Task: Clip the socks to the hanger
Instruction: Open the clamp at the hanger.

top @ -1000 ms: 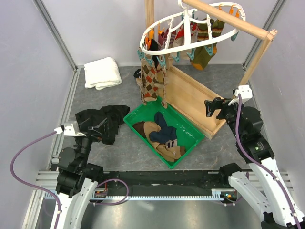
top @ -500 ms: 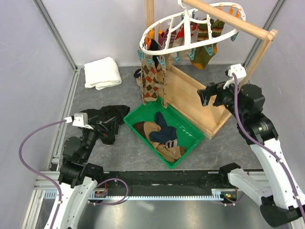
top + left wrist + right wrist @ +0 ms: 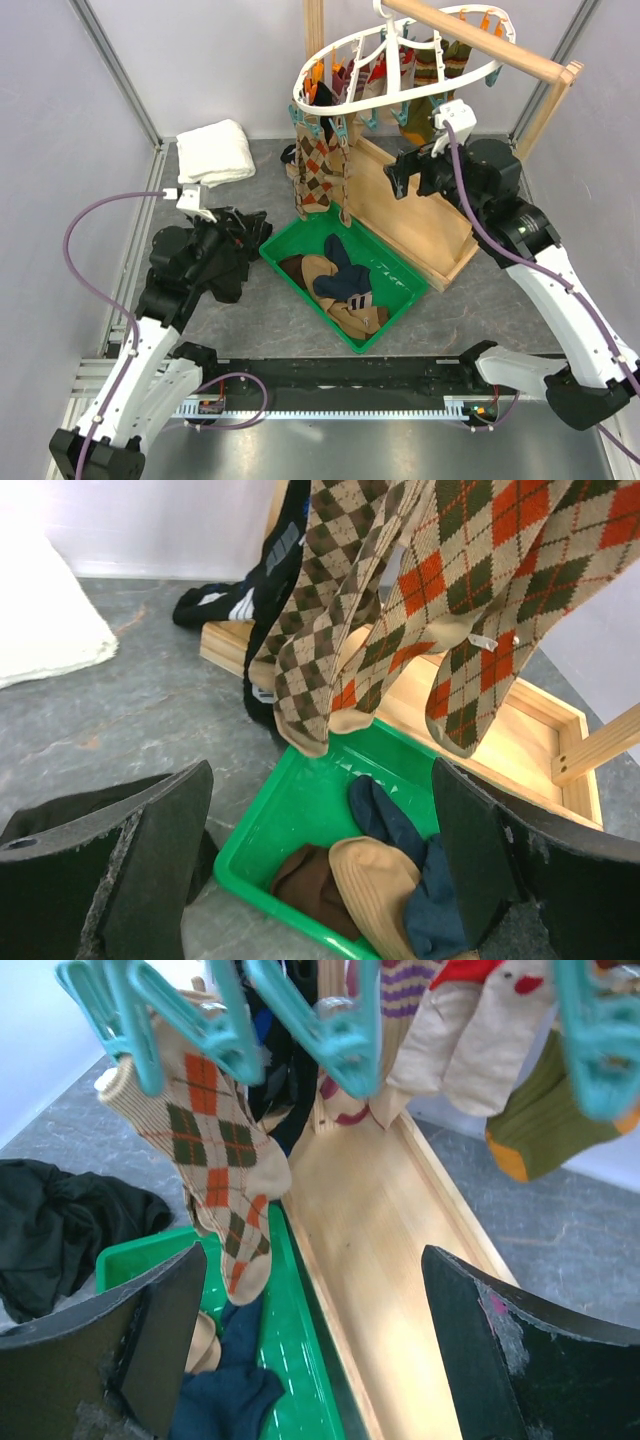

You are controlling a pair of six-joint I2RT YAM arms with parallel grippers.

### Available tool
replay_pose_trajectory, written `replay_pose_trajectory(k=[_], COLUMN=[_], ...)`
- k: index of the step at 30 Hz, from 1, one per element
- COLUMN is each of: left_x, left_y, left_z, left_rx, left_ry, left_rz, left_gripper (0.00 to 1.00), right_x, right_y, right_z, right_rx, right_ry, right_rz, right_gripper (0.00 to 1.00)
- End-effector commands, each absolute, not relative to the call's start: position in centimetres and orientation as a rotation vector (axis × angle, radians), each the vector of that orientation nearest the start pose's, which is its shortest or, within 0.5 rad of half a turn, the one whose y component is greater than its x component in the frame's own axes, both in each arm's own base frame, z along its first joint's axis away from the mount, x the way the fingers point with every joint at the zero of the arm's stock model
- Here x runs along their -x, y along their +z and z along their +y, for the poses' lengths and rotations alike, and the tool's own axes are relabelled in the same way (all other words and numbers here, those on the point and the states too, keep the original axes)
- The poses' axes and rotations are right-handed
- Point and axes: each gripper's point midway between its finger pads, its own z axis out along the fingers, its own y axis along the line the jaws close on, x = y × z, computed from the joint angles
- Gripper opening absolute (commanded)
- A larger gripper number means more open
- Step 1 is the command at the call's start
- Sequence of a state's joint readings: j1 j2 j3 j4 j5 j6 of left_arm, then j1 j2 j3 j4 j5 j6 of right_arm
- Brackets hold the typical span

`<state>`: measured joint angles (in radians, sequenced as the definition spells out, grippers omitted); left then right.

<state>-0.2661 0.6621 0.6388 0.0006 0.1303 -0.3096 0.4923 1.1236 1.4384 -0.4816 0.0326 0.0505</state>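
Loose socks (image 3: 340, 282), navy, tan and dark brown, lie in a green bin (image 3: 400, 275); they show in the left wrist view (image 3: 395, 880) too. The white oval hanger (image 3: 400, 85) hangs from a wooden rail with teal clips (image 3: 325, 1025) and several argyle and coloured socks (image 3: 320, 165) clipped on. My left gripper (image 3: 235, 240) is open and empty, left of the bin, above the black cloth. My right gripper (image 3: 405, 172) is open and empty, raised over the wooden stand base just under the hanger's clips.
A black cloth heap (image 3: 215, 250) lies left of the bin. A white towel (image 3: 215, 152) lies at the back left. The wooden stand's tray base (image 3: 415, 215) and slanted rail (image 3: 500, 50) fill the back right. Metal frame posts line the side walls.
My right gripper has risen and moved left, from beside the stand's right end to under the hanger. My left gripper has moved up and forward over the black cloth towards the bin.
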Motion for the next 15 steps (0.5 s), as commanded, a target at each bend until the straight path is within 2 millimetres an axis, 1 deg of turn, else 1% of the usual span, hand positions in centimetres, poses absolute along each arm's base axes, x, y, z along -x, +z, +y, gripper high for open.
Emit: replay_pose_trajectory(k=[1,3,4,5,6,8,9,10,15], left_x=[-29.0,-28.9,-28.8,-28.7,-28.7,-28.6,-28.6,-28.5,-28.2], left_y=[30.3,29.7,29.7,29.3,29.3,29.3,29.3,29.3,29.3], left_z=[-12.2,-12.2,-12.1,-12.0,-11.7,-11.5,-11.4,-11.4,-11.4], left_rx=[-0.095,-0.089,-0.089,-0.084,-0.075,-0.068,-0.063,-0.065,-0.068], left_ry=[-0.589,-0.598,-0.596,-0.591,-0.58,-0.571,-0.569,-0.57,-0.58], left_rz=[1.564,1.577,1.575,1.581,1.579,1.573,1.573,1.572,1.569], left_gripper=[0.96,0.96,0.96,0.96,0.96,0.96,0.96,0.96,0.96], right_x=[-32.8,-32.7,-32.7,-32.7,-32.7,-32.8,-32.8,-32.8,-33.7], right_y=[43.8,44.2,44.5,44.7,45.2,45.2,45.8,45.6,45.9], right_z=[17.5,18.4,19.3,19.6,20.0,21.0,21.3,22.0,23.0], right_rx=[0.351,0.375,0.387,0.386,0.389,0.403,0.404,0.416,0.408], right_ry=[0.304,0.313,0.325,0.326,0.335,0.348,0.36,0.368,0.373], right_rz=[1.583,1.564,1.545,1.539,1.524,1.523,1.509,1.517,1.512], right_gripper=[0.96,0.95,0.94,0.94,0.93,0.92,0.9,0.89,0.85])
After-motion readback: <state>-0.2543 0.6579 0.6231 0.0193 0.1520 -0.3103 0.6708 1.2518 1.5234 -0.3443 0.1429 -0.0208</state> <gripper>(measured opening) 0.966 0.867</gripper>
